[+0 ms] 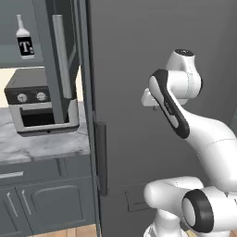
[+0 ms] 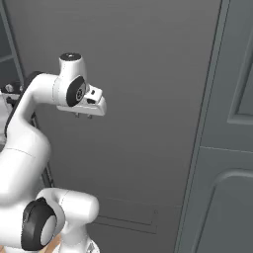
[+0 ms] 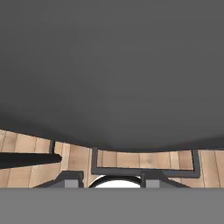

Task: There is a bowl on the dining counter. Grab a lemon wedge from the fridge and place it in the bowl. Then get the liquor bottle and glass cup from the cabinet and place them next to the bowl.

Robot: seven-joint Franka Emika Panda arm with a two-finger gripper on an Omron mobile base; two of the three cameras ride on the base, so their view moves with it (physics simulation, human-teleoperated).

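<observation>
Fridge (image 1: 157,92) front, flat and dark grey, takes up most of both base views; its door is shut, and its dark vertical handle (image 1: 101,157) runs down the left edge in the left base view. The arm is folded up close in front of that door. The end effector (image 2: 83,116) points downward, held high before the door and apart from it, well to the right of the handle as the left base view shows it. Two short fingertips (image 2: 77,115) poke out under the white hand; they look slightly parted with nothing between them, though they are too small to tell for sure how wide they stand. The hand view looks down along the dark door face to a strip of wooden floor (image 3: 26,175) at its foot.

Left of the fridge in the left base view, the cabinet (image 1: 60,60) stands with its door open, a long silver bar handle (image 1: 61,55) on it. The bottle (image 1: 24,39), whitish with a black label and a white "T", stands upright on the shelf inside. Below it a toaster oven (image 1: 39,109) sits on the marble worktop (image 1: 41,146), over blue-grey drawers and doors.
</observation>
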